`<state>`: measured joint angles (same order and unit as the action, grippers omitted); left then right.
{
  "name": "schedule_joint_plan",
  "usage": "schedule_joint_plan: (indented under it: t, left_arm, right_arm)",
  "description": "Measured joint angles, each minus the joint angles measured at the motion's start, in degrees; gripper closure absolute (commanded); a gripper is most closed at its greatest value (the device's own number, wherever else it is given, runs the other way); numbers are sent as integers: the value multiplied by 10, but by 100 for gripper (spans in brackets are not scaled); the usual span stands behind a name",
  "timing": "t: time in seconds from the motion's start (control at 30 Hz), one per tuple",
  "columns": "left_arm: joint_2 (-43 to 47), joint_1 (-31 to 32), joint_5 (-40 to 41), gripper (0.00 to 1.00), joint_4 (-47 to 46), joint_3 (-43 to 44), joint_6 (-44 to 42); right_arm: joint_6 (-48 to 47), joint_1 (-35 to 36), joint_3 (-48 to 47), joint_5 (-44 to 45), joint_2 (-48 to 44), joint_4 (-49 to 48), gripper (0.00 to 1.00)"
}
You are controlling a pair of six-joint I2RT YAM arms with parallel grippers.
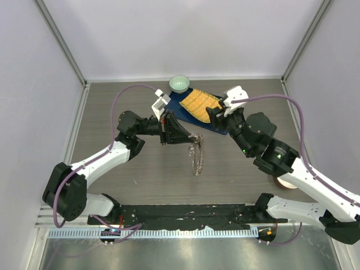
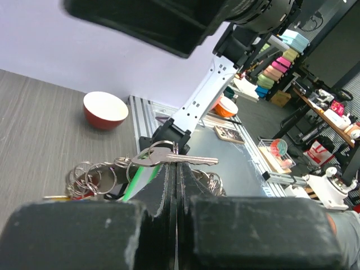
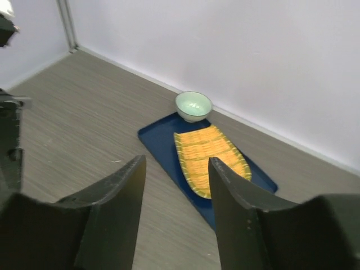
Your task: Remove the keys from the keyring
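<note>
My left gripper [image 1: 190,138] is shut on a silvery key [image 2: 169,158], pinched at the fingertips [image 2: 178,164]. The keyring [image 1: 197,155] hangs from it edge-on over the table's middle, fringed with keys. In the left wrist view a bunch of small rings and keys [image 2: 90,180] with a green head [image 2: 138,179] hangs to the left of the fingers. My right gripper [image 1: 211,115] is open and empty, raised over the blue tray, apart from the keyring; its fingers [image 3: 118,197] frame part of the tray and its yellow mat in the right wrist view.
A blue tray [image 1: 179,104] with a yellow woven mat [image 1: 199,103] lies at the back, a pale green bowl [image 1: 179,84] at its far end. A red bowl [image 2: 105,109] stands on the right, partly under my right arm [image 1: 284,183].
</note>
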<state>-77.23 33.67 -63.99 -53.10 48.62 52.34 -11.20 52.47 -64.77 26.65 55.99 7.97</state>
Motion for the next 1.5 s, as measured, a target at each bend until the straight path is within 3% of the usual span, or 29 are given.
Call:
schedule_joint_plan:
  t: [0.17, 0.37, 0.5, 0.73, 0.9, 1.23, 1.5]
  left_arm:
    - [-1, -16, 4, 100, -42, -8, 33]
    - [4, -37, 3, 100, -60, -14, 48]
    - [21, -54, 3, 100, -59, -20, 49]
    - [52, -63, 3, 100, -50, -21, 42]
    - [56, -63, 3, 100, -45, -21, 42]
    - [56, -63, 3, 100, -38, -21, 42]
    - [56, -63, 3, 100, -38, -21, 42]
  right_arm:
    - [90, -19, -14, -90, -44, 67, 53]
    - [152, -120, -13, -335, -51, 102, 59]
    - [188, -158, 5, -468, -40, 83, 60]
    - [273, -161, 51, -613, -37, 0, 53]
    - [312, -163, 53, -643, -26, -37, 54]
    - [344, -166, 53, -635, 0, -68, 68]
    - [354, -167, 59, -632, 9, -77, 70]
